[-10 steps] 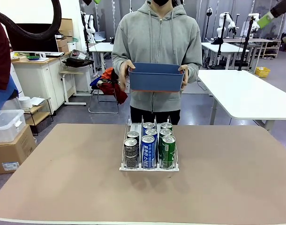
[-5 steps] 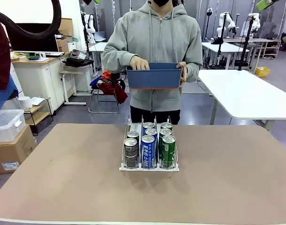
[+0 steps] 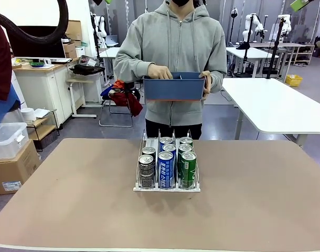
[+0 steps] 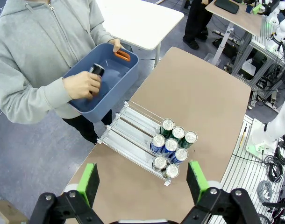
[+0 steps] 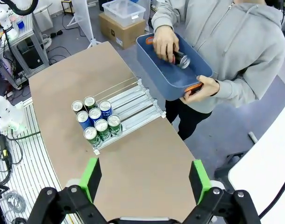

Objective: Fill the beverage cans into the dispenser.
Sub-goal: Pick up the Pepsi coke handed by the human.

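The dispenser (image 3: pixel 167 189) stands mid-table with several beverage cans at its near end: dark (image 3: pixel 146 170), blue (image 3: pixel 166 169) and green (image 3: pixel 188 168). From high above, my left gripper (image 4: pixel 142 179) is open and holds nothing, and the dispenser (image 4: pixel 128 135) with its cans (image 4: pixel 173 147) lies far below. My right gripper (image 5: pixel 145 179) is open too, high over the dispenser (image 5: pixel 131 105) and cans (image 5: pixel 96 122). The person holds a blue bin (image 3: pixel 173 88) at chest height. One hand is inside it, on a dark can (image 4: pixel 96 70) (image 5: pixel 182 59).
The brown table (image 3: pixel 71 199) is bare around the dispenser. A white table (image 3: pixel 275 105) stands at the back right. Boxes and a clear tub (image 3: pixel 8 139) sit on the floor at the left. The dispenser's far lane ends (image 4: pixel 119 126) hold no cans.
The person's hand has moved from the bin's side into the bin, and the bin has stayed at about the same height. The dispenser and its cans have not moved.
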`<state>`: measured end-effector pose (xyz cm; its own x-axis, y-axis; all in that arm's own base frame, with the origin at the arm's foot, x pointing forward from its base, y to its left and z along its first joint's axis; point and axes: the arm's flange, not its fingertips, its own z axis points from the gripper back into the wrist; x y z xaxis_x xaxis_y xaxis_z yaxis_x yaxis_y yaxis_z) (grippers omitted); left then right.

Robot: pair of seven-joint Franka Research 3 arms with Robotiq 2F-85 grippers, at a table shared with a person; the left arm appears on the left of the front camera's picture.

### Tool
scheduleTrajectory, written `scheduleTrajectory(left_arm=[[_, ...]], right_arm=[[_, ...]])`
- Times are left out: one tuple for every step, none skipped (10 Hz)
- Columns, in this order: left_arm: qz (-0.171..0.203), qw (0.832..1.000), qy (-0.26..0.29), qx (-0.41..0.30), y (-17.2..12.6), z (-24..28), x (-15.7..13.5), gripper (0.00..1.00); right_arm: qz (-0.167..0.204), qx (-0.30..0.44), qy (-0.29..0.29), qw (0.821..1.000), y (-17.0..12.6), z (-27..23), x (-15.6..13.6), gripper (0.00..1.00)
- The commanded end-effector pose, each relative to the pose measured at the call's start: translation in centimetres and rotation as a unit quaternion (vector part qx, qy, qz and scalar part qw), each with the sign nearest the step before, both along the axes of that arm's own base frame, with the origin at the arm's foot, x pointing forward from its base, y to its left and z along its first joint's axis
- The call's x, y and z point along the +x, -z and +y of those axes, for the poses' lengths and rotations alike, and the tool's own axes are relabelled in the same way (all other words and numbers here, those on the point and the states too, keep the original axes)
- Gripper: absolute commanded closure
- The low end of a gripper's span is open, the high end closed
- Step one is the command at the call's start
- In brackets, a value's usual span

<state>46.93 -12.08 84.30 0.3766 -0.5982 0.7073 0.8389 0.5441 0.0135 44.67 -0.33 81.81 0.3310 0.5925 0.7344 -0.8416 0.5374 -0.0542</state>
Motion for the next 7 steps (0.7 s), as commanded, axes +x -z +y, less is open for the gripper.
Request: scheduleTrajectory(left_arm=[[0.002, 1.0, 0.003, 0.0, -0.24, 0.13, 0.05, 0.0], [0.002, 1.0, 0.003, 0.0, -0.24, 0.13, 0.05, 0.0], [0.002, 1.0, 0.003, 0.0, -0.24, 0.13, 0.05, 0.0], [0.002, 1.0, 0.003, 0.0, -0.24, 0.13, 0.05, 0.0], [0.002, 1.0, 0.003, 0.0, -0.24, 0.13, 0.05, 0.0], [0.002, 1.0, 0.003, 0.0, -0.24, 0.13, 0.05, 0.0], [0.002, 1.0, 0.003, 0.0, -0.24, 0.13, 0.05, 0.0]], right_arm=[[-0.006, 0.008, 0.007, 1.0, 0.17, 0.19, 0.05, 0.0], [-0.006, 0.008, 0.007, 1.0, 0.17, 0.19, 0.05, 0.0], [-0.006, 0.008, 0.007, 1.0, 0.17, 0.19, 0.05, 0.0], [-0.006, 0.008, 0.007, 1.0, 0.17, 0.19, 0.05, 0.0], [-0.006, 0.008, 0.007, 1.0, 0.17, 0.19, 0.05, 0.0], [-0.006, 0.008, 0.007, 1.0, 0.17, 0.19, 0.05, 0.0], [-0.006, 0.008, 0.007, 1.0, 0.17, 0.19, 0.05, 0.0]])
